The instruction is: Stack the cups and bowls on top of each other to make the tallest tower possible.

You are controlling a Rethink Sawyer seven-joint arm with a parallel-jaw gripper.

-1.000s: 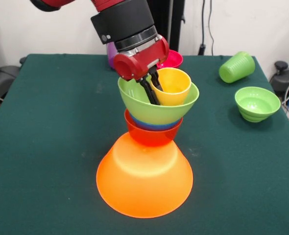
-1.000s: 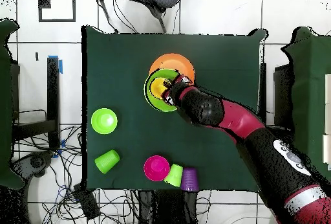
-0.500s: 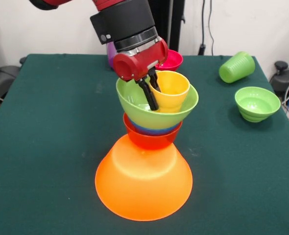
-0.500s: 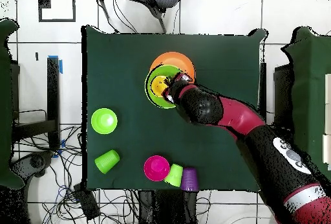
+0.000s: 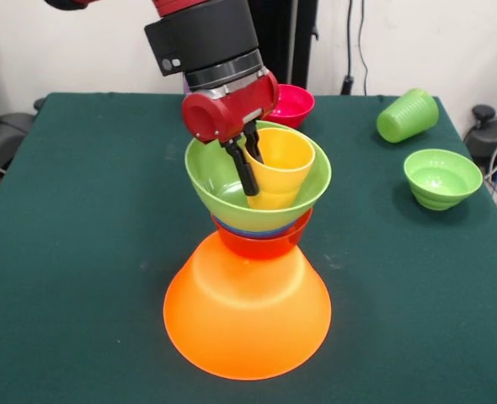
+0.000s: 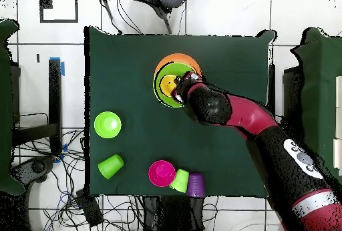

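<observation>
The tower stands mid-table on an upturned huge orange bowl (image 5: 247,311) (image 6: 180,59). On it sit a red-orange bowl (image 5: 261,245), a thin blue bowl rim (image 5: 250,231) and a large light green bowl (image 5: 211,183) (image 6: 162,89). A yellow cup (image 5: 284,164) (image 6: 167,85) sits upright inside the green bowl. My gripper (image 5: 250,168) (image 6: 179,89) comes down from above and is shut on the yellow cup's left wall, one finger inside and one outside. The upper bowls sit roughly centred on the base.
A pink bowl (image 5: 292,102) (image 6: 161,173) lies behind the tower. A light green cup (image 5: 407,114) (image 6: 110,166) lies on its side at the far right, near a small green bowl (image 5: 440,177) (image 6: 107,124). A second light green cup (image 6: 179,180) and a purple cup (image 6: 195,184) lie beside the pink bowl.
My gripper has moved left in the front view with the yellow cup. The large green bowl shifted left with it, and the cup now stands more upright.
</observation>
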